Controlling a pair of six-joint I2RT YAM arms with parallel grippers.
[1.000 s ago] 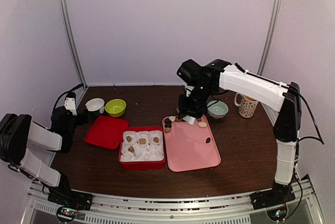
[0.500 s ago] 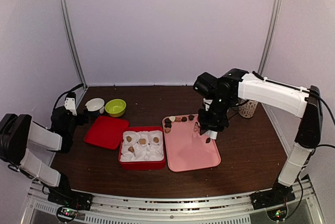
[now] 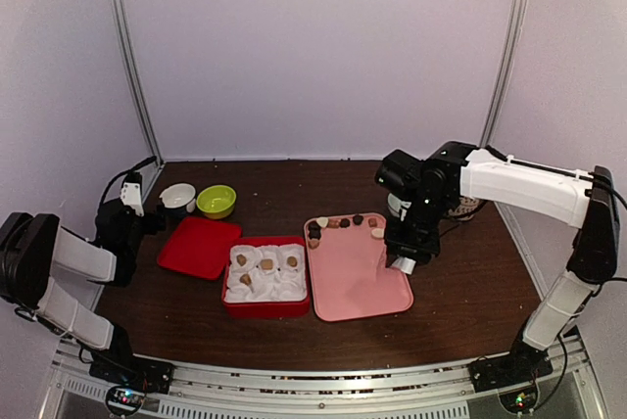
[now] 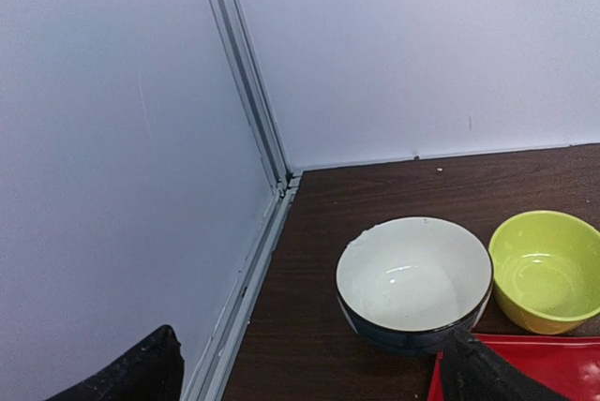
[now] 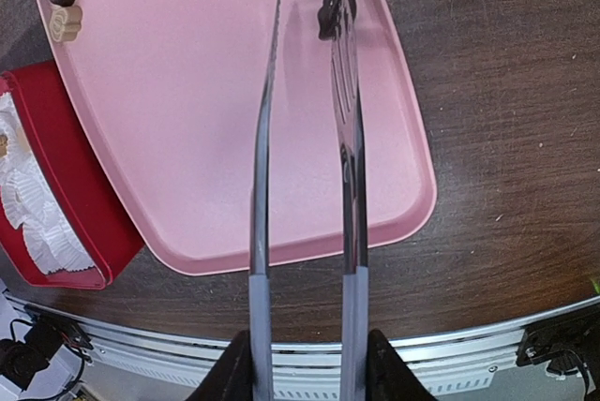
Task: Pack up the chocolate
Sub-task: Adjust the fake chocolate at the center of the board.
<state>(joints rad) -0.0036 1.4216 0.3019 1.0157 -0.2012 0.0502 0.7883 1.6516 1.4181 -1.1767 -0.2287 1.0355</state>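
The chocolate shows as a row of small brown, dark and cream pieces [image 3: 343, 223] at the far edge of the pink tray [image 3: 353, 287]. One lone dark piece [image 5: 330, 15] lies on the tray at the tip of the right blade of the metal tongs [image 5: 347, 139]. The left blade stands apart from it. My right gripper [image 5: 305, 378] is shut on the tongs' handles and hovers over the tray's right side [image 3: 405, 243]. A few pieces sit in white paper cups inside the red box [image 3: 266, 309]. My left gripper [image 4: 309, 349] is open and holds nothing, close to a white bowl [image 4: 412, 279].
A green bowl [image 4: 547, 270] stands right of the white bowl, with a red lid [image 3: 199, 246] in front of them. A patterned mug [image 3: 465, 206] stands behind my right arm. Table rails run along the near edge [image 5: 422, 363].
My right arm has swung from the middle of the tray's far edge across to its right side, carrying the tongs down to the lone dark piece. The left arm has not moved.
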